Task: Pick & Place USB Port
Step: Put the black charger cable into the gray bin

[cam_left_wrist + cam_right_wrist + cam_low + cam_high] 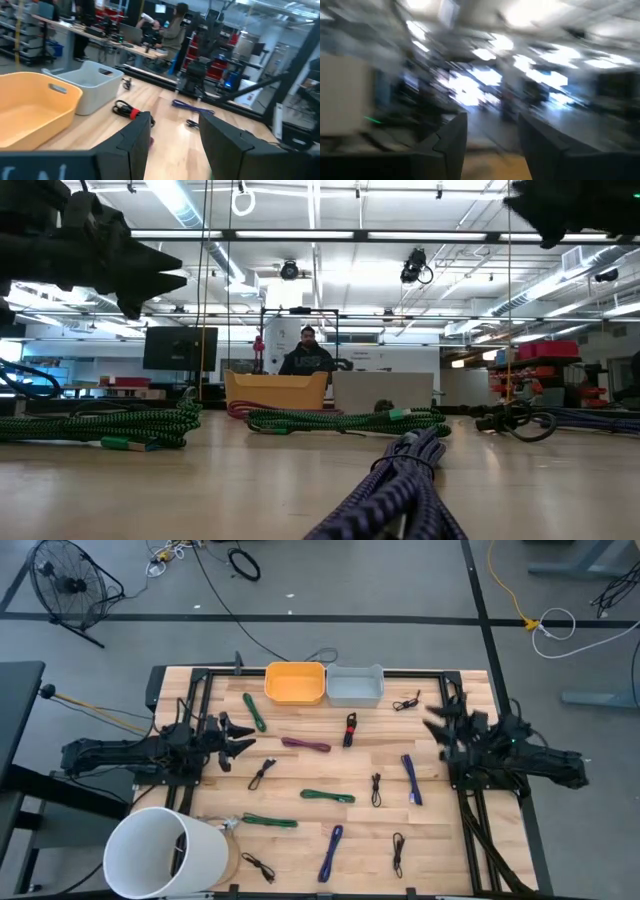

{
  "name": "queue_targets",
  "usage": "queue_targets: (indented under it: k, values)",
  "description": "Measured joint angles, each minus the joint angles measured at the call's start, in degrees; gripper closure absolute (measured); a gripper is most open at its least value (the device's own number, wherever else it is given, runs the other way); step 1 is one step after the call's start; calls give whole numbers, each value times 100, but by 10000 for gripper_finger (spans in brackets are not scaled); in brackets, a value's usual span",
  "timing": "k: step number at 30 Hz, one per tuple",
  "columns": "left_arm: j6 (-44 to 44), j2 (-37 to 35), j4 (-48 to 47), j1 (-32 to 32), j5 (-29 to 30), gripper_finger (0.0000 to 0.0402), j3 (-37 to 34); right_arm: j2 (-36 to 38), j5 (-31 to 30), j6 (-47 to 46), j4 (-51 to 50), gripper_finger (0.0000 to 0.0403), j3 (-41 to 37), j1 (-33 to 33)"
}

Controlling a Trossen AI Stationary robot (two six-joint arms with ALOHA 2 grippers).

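Several coiled USB cables lie flat on the wooden table: a green one (254, 711), a maroon one (306, 745), a black-and-red one (349, 729), a blue one (411, 778) and others nearer the front. At the far edge stand an orange bin (295, 683) and a grey bin (355, 686). My left gripper (250, 738) hovers at the table's left side, pointing level toward the right, open and empty (175, 145). My right gripper (432, 725) hovers at the right side, raised and pointing left, open with nothing between its fingers (492, 145).
A large white cylinder (165, 852) stands at the near left corner. Black frame rails (470, 810) run along the table's left and right sides under the arms. A person (307, 355) sits beyond the far edge. In the low view, a blue cable (400, 480) lies close.
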State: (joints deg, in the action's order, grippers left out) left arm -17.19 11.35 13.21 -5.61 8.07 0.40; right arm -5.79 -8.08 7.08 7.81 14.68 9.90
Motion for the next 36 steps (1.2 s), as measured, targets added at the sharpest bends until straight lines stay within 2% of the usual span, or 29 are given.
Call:
queue_targets:
  k: [4, 5, 8, 11, 14, 17, 20, 26, 28, 29, 33, 36]
  values:
    - [132, 0, 148, 0, 221, 228, 0, -987, -793, 844, -604, 224, 1182, 372]
    - [179, -2, 222, 0, 263, 228, 0, -1278, -1157, 943, -857, 224, 1547, 515]
    - [324, -2, 412, 0, 333, 228, 0, -2288, -2285, 526, -1890, 224, 2556, 993]
    - [345, -2, 508, 0, 380, 228, 0, -3209, -2732, 26, -2927, 224, 3252, 1498]
    - [350, -2, 597, 0, 421, 228, 0, -3994, -2659, -224, -3741, 224, 3627, 2039]
    - [337, -2, 632, 0, 421, 228, 0, -4526, -2169, -595, -4177, 224, 3700, 2404]
    - [302, -2, 630, 0, 419, 228, 0, -4860, -1467, -840, -3923, 224, 3715, 2514]
    - [284, -2, 627, 0, 418, 228, 0, -5240, 510, -508, -3882, 224, 3716, 2408]
    - [282, -2, 627, 0, 418, 228, 0, -5350, 817, -457, -3908, 224, 3716, 2364]
    - [282, -2, 627, 0, 418, 228, 0, -5402, 680, -470, -3952, 224, 3716, 2353]
    - [280, -2, 625, 0, 418, 228, 0, -5631, -758, -515, -4315, 224, 3718, 2426]
    - [280, -2, 625, 0, 418, 228, 0, -5794, -1071, -582, -4644, 224, 3718, 2583]
